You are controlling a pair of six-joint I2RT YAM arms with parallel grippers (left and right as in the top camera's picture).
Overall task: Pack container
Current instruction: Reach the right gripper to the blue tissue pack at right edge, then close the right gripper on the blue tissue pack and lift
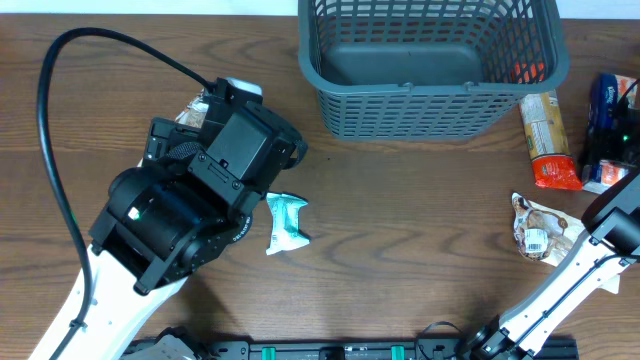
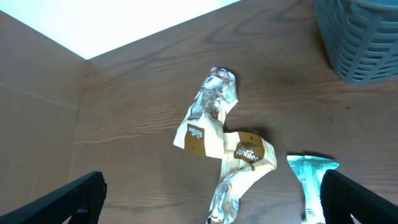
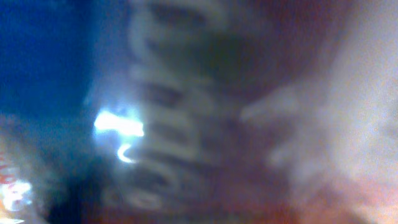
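The pick step appeared to be in hand: the left gripper (image 2: 211, 186) hovered with jaws wide apart over a crumpled brown packet (image 2: 214, 134), while the right gripper (image 1: 612, 140) sat low at a blue packet (image 1: 604, 95), its jaw state not discernible. The container (image 1: 432, 110) stood at the far side of the table (image 1: 400, 220), well apart from the left gripper and nearer the right. Next, a packet needed clamping and lifting over its rim.
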